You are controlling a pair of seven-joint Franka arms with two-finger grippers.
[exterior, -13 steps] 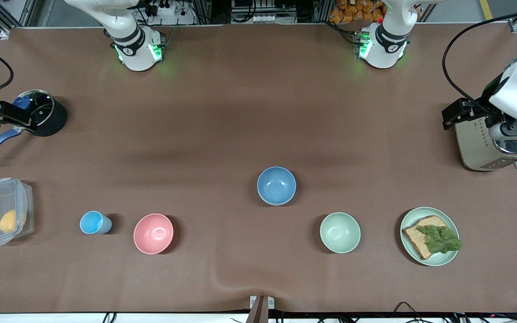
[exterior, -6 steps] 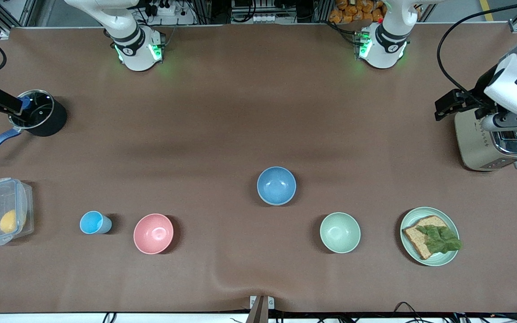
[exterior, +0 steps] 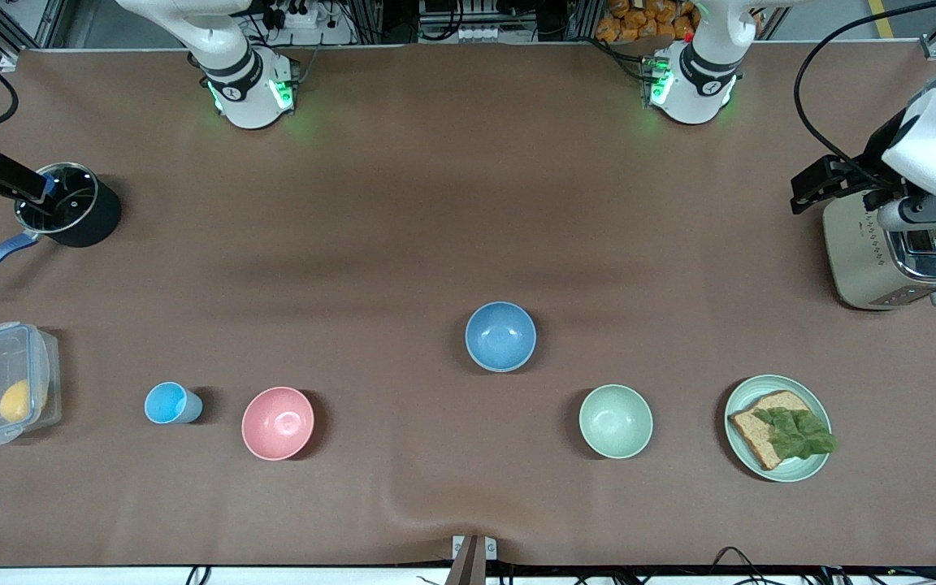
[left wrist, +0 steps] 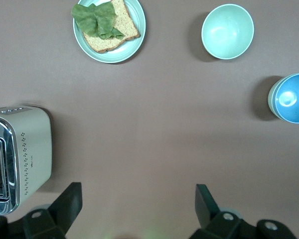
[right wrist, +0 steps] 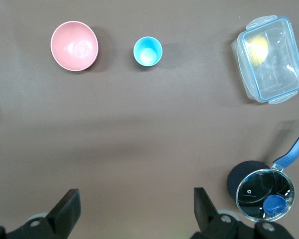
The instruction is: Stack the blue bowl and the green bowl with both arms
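I see the blue bowl (exterior: pixel 500 336) sitting upright near the middle of the desk (exterior: pixel 452 211), and the green bowl (exterior: pixel 616 421) apart from it, nearer the front camera and toward the left arm's end, beside the plate (exterior: pixel 777 428) of bread and lettuce. My left hand (left wrist: pixel 138 206) hangs over the toaster (exterior: pixel 894 253) with its fingers spread wide and nothing in them. My right hand (right wrist: pixel 135 208) hangs beside the lidded pot (exterior: pixel 70 204) at the right arm's end, fingers wide apart too and holding nothing. Neither hand touches a bowl.
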